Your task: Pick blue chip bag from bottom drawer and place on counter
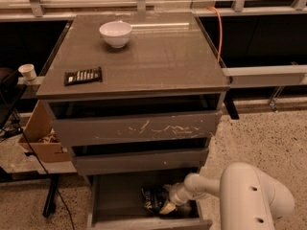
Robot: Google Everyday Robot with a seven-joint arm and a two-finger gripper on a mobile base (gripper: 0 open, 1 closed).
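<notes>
The bottom drawer (115,200) is pulled open at the foot of the grey cabinet. The blue chip bag (153,198) lies crumpled on its floor, right of the middle. My gripper (168,206) reaches in from the right on a white arm and sits against the bag's right side, with one pale fingertip (167,208) at the bag's lower right edge. The counter (158,56) is the glossy grey-brown top above.
A white bowl (115,33) stands at the counter's back left. A flat black striped packet (83,75) lies near its left front edge. An open cardboard box (41,133) sits left of the cabinet. An orange cable (219,28) hangs at the back right.
</notes>
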